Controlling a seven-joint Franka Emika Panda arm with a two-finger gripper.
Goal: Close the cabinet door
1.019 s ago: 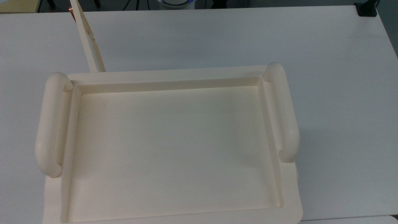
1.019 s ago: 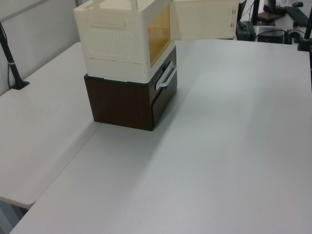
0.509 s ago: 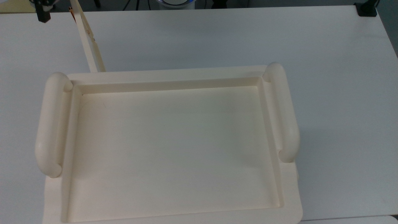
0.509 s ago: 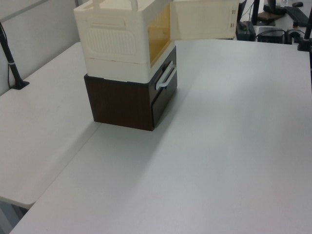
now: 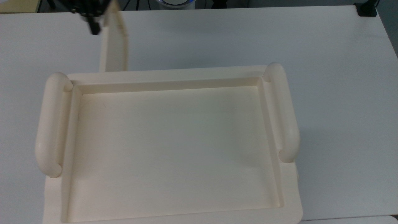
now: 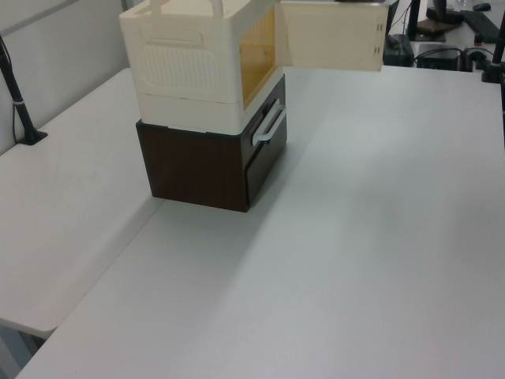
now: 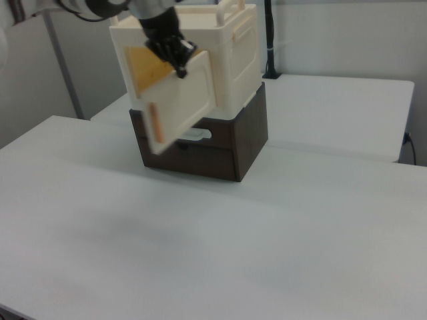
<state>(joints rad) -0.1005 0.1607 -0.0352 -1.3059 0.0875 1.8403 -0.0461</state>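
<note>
My dark fingers [image 7: 179,59] press at the top edge of the thin cream-coloured cabinet door [image 7: 181,103]; in the top view they [image 5: 93,23] sit just left of the door's far end [image 5: 114,46]. I cannot tell whether my fingers are spread or pinched.

The door stands partly open, hinged at the front left corner of the cream plastic cabinet [image 6: 197,63] as the top view shows it, and swings out over the white bench [image 6: 355,237]. In the left view the door [image 6: 331,35] juts to the right from the cabinet's open front, whose inside looks amber. The cabinet sits on a dark brown wooden drawer box [image 6: 205,162] with a pale handle [image 6: 268,126]. In the top view its wide recessed top [image 5: 171,146] lies between two thick rounded rails [image 5: 49,124].
</note>
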